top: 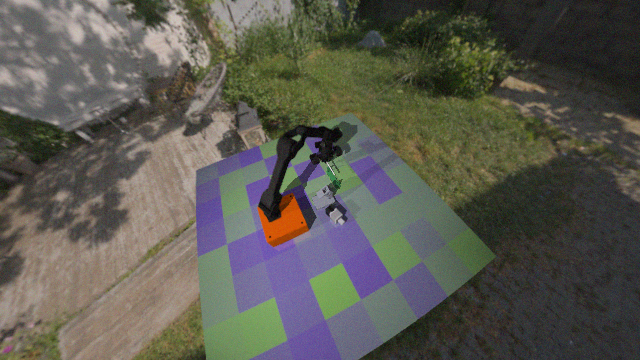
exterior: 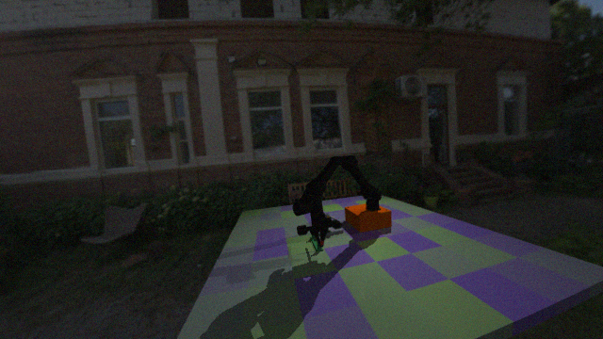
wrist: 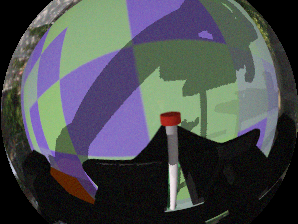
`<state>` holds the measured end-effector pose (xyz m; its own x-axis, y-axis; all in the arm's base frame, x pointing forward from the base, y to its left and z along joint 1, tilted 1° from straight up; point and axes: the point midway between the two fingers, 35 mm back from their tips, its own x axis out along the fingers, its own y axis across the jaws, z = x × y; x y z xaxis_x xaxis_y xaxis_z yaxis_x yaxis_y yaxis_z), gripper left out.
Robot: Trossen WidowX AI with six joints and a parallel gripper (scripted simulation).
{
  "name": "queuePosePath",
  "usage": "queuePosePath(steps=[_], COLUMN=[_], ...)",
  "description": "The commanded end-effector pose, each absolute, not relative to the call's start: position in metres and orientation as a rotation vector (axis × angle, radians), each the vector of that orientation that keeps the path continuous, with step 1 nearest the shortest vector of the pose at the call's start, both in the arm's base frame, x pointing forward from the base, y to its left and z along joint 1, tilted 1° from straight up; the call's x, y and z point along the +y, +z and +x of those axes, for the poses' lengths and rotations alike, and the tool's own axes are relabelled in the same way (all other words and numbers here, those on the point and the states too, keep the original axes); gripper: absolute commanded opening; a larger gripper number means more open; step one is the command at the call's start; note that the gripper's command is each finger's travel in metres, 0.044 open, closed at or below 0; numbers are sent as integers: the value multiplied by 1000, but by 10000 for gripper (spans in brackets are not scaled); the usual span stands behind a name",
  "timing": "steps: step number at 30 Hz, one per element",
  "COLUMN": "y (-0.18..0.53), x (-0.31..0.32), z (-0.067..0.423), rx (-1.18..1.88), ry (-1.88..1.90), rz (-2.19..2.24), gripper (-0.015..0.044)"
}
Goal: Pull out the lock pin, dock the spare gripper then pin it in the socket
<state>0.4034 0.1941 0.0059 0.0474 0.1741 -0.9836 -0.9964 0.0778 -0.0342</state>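
Note:
My gripper (top: 327, 159) (exterior: 317, 234) (wrist: 168, 128) is shut on the lock pin (top: 330, 167) (wrist: 170, 137), a thin white rod with a red head. It holds the pin up off the mat, with the head pointing away from the wrist camera. The small green mount (top: 334, 180) (exterior: 315, 244) stands just below and beside the gripper. The wrist view does not show the mount. Two grey pieces lie on the mat near the arm's base: a larger block (top: 324, 196) and a smaller grey and white part (top: 336, 215), which looks like the spare gripper.
The arm stands on an orange base block (top: 285, 220) (exterior: 367, 217) on a purple and green chequered mat (top: 350, 290) (exterior: 424, 292). Grass, paving and a brick house surround the mat. The arm's shadow falls across the mat in the wrist view.

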Motion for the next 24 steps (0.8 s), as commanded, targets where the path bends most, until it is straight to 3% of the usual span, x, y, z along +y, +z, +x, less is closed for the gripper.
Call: queuePosePath(steps=[1,18,24], y=[-1,-13,-12], x=[194,194,194], z=[403,404,404], rx=[1084,1080,1083], ry=[1207,1206,1203], rz=[-1047,-1048,-1045], gripper=[0,0,157])
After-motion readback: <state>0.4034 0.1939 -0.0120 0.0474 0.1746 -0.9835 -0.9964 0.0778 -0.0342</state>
